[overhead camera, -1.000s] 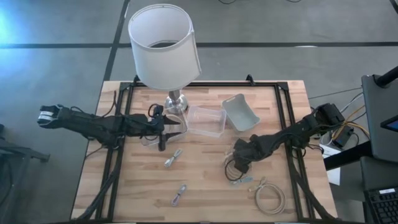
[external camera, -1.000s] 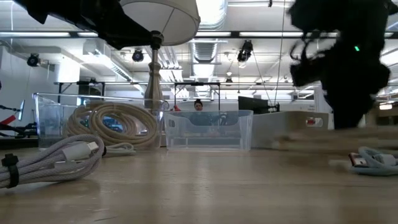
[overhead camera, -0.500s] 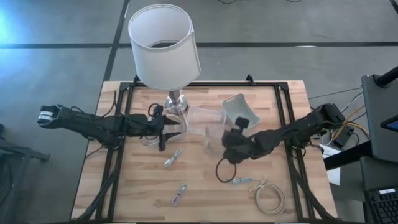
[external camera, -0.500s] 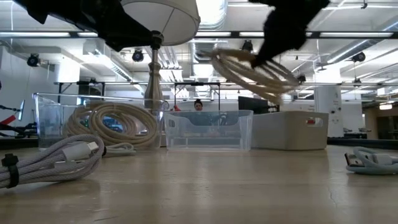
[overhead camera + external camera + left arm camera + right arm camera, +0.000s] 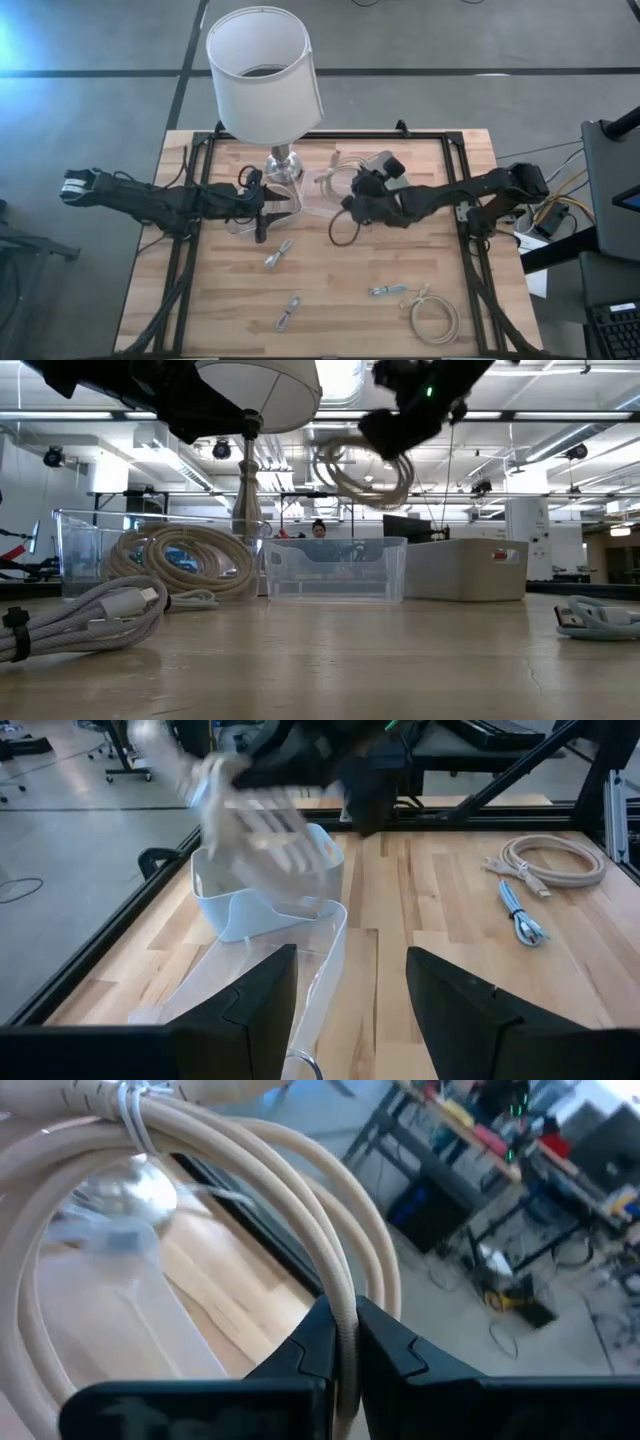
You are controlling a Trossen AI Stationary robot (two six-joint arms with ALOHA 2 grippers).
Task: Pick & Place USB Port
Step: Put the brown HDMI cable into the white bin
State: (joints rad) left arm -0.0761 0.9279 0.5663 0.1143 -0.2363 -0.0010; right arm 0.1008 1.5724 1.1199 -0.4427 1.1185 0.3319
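Note:
My right gripper (image 5: 352, 192) is shut on a coiled beige USB cable (image 5: 334, 172) and holds it in the air over the clear plastic bin (image 5: 316, 206). In the low view the coil (image 5: 362, 472) hangs below that gripper (image 5: 400, 422), above the bin (image 5: 335, 568). A white tie (image 5: 130, 1110) binds the coil's strands. My left gripper (image 5: 274, 210) waits open near the lamp's base, touching nothing; its own view shows both fingers apart (image 5: 350, 965) facing the bin. My right gripper pinches the coil's bundled strands (image 5: 345, 1295) between its two fingers, which lie across the strands. The coil is lifted clear of the table and hangs as a tilted loop (image 5: 350, 480) below the fingers, above the bin.
A lamp (image 5: 262, 75) stands at the far edge beside the bin. A grey-blue tray (image 5: 382, 166) lies partly under my right arm. Small bundled cables (image 5: 278, 254) (image 5: 288, 312), a blue cable (image 5: 388, 291) and another beige coil (image 5: 433, 318) lie on the near half of the table.
My right gripper has risen from the near right of the table, shut on the beige coil, and swung toward the far left, up to the clear bin. The coil has gone from the tabletop to hanging clear in the air. The left arm has kept still.

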